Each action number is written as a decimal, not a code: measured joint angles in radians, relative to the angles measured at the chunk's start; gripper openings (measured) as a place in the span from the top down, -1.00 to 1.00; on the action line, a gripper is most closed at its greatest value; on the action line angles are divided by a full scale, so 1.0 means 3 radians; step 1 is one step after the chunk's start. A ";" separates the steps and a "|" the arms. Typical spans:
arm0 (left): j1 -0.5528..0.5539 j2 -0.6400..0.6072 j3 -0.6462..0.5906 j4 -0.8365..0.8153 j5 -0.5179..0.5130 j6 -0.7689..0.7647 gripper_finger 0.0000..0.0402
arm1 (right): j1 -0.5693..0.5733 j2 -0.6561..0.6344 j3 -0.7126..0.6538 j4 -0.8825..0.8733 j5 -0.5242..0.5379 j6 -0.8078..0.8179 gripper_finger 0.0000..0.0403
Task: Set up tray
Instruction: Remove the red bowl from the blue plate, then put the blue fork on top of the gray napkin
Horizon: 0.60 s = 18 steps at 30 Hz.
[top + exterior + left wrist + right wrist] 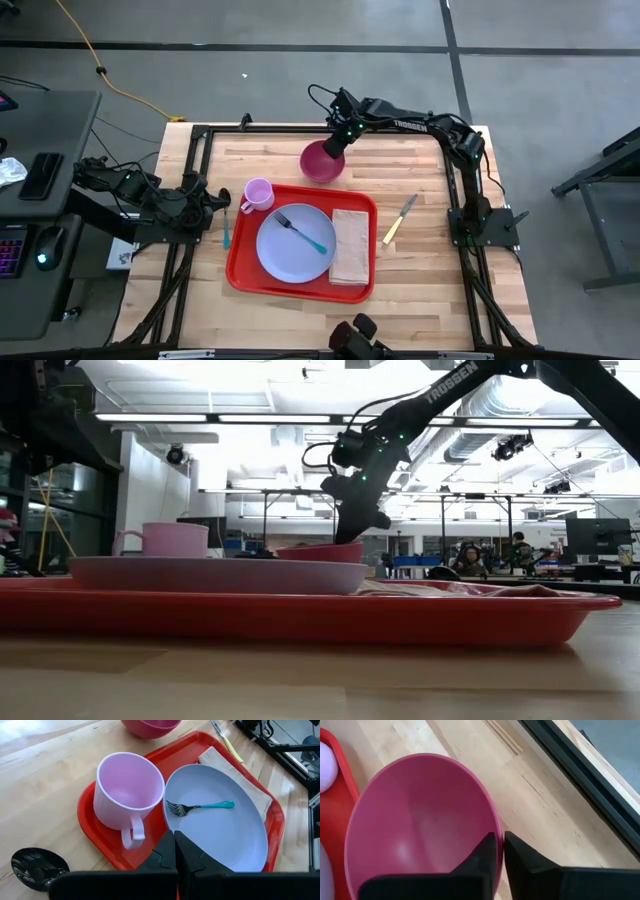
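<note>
The red tray [240,262] lies mid-table. On it are a lavender plate [285,255] bearing a teal-handled fork [303,234], a folded beige napkin [350,246] and a pink cup [258,194] in the far left corner. A magenta bowl [320,165] is just past the tray's far edge, and my right gripper [336,148] is shut on its far rim. My left gripper [222,197] is shut and holds nothing; it hangs by the tray's left side, near the cup [127,790]. My right gripper pinches the bowl's far rim [496,827], with one finger [482,857] inside the bowl and the other [525,862] outside it. The fingers slant down from the table's far side. The bowl stays upright, mouth up; whether its base is on the wood I cannot tell.
A yellow-handled knife [400,218] lies on the wood right of the tray. A teal-handled spoon [227,230] lies left of it, its bowl [35,865] below my left gripper. Black frame rails [455,200] border the table. Bare wood shows along the near and far right sides.
</note>
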 joint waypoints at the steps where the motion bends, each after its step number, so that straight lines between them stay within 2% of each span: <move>1: 0.0000 0.0000 0.0000 0.0001 0.0001 0.0021 0.89 | 0.0000 0.0000 0.0000 -0.0001 0.0000 0.0000 0.89; 11: 0.0000 0.0000 0.0000 0.0001 0.0005 0.0048 0.89 | 0.0000 0.0000 0.0003 -0.0101 0.0052 0.0001 0.39; 18: 0.0000 0.0000 0.0000 0.0003 0.0012 0.0046 0.89 | -0.0018 -0.0121 0.0003 -0.0140 0.0073 0.0000 0.21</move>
